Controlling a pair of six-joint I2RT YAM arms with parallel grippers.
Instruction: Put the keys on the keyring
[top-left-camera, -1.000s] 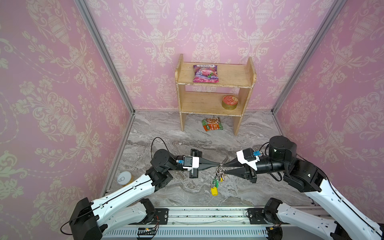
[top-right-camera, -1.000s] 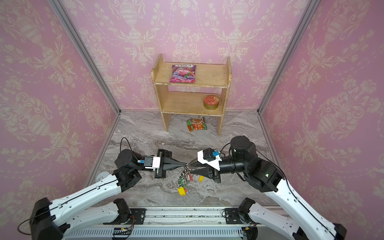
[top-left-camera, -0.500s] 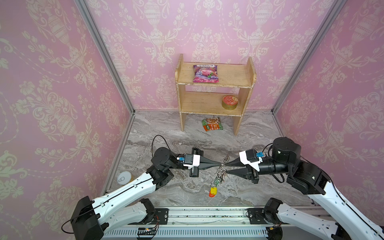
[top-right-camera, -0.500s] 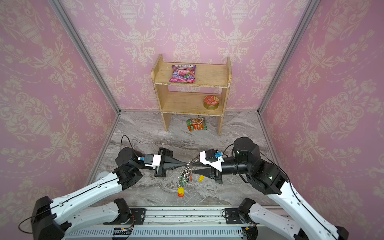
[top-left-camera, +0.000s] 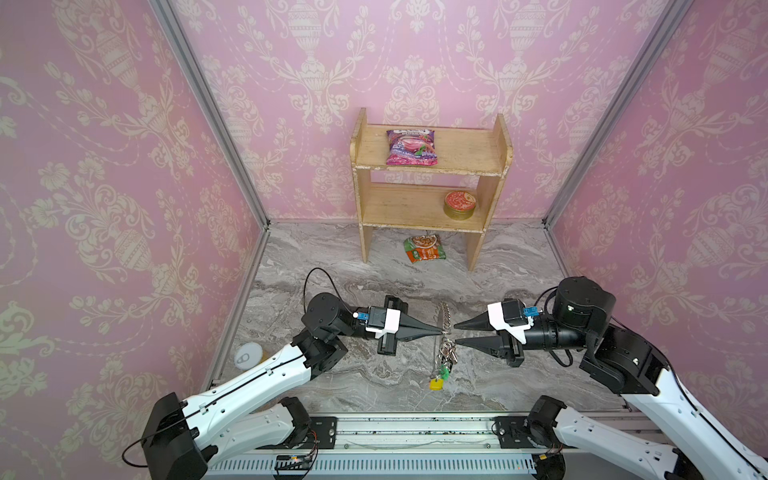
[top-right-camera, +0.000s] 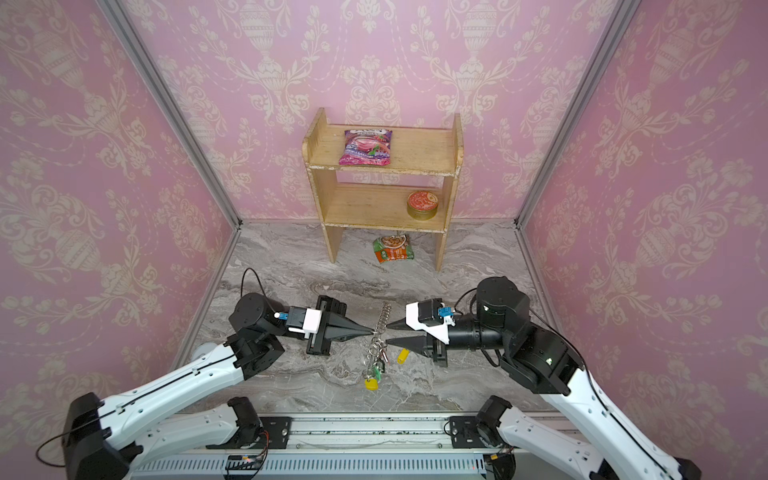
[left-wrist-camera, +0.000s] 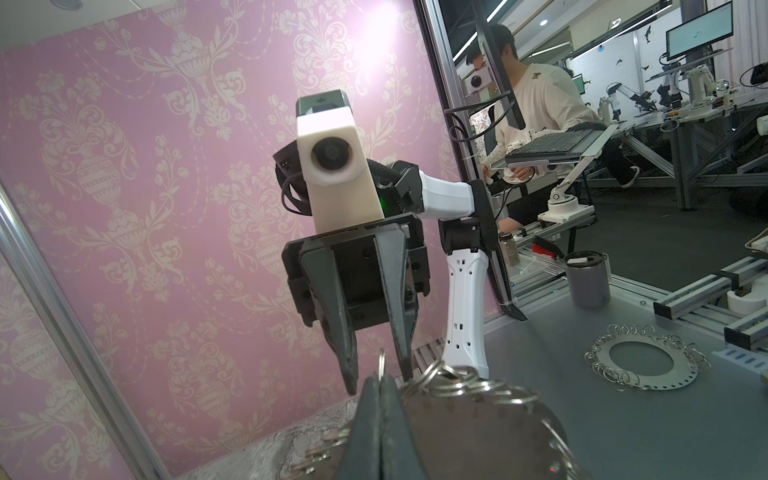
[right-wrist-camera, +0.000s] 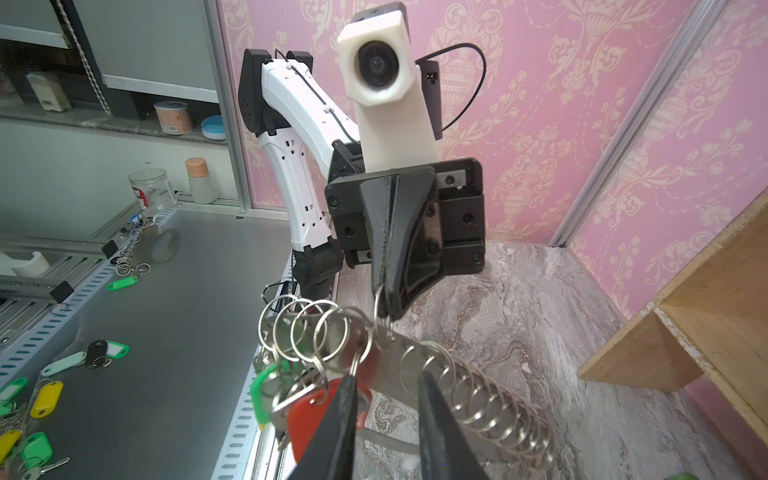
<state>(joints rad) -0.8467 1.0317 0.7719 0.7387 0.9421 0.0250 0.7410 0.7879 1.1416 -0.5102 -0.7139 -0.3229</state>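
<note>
Over marble (top-left-camera: 374, 257), left pincer (top-left-camera: 441, 331) clamps keyring (top-left-camera: 444, 313); right pincer (top-left-camera: 455, 333) gapes; right-wrist view reveals red key (right-wrist-camera: 309, 419).

The desk (top-left-camera: 523, 266) has a grey marble-patterned top. A wooden shelf (top-left-camera: 399, 205) stands on it against the back wall. The shelf's upper board carries a pink snack bag (top-left-camera: 411, 146) and its lower board a round red tin (top-left-camera: 459, 205). An orange-green packet (top-left-camera: 424, 248) lies on the desk under the shelf. A white-topped can (top-left-camera: 248, 356) sits by the left wall, and a yellow tag (top-right-camera: 402, 356) lies near the middle.
</note>
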